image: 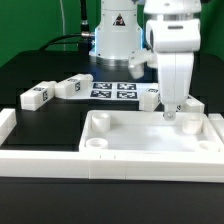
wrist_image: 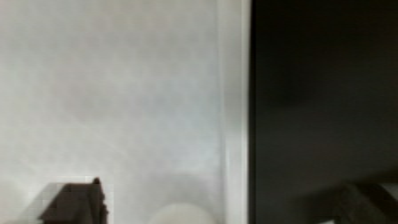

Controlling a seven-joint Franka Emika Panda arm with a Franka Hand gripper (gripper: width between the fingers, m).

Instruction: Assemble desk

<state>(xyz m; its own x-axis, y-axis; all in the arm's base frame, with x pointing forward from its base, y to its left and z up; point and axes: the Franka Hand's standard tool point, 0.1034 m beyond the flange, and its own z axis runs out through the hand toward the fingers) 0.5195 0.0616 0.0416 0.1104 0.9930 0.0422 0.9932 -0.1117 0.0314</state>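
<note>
The gripper [image: 172,112] hangs low over the far corner of the tabletop [image: 140,138] on the exterior view's right. In the wrist view its fingers [wrist_image: 75,203] stand apart with nothing clamped between them.

The tabletop lies against the front border wall [image: 100,160]. Two leg blocks sit just behind the tabletop's far rim, and two others [image: 38,95] [image: 75,87] lie close together beside the marker board [image: 115,90].

The main risk I see is a fingertip landing on the rim, not beside it. That would press the tabletop askew or tip it. A sideways sweep could also knock a nearby leg block over.
</note>
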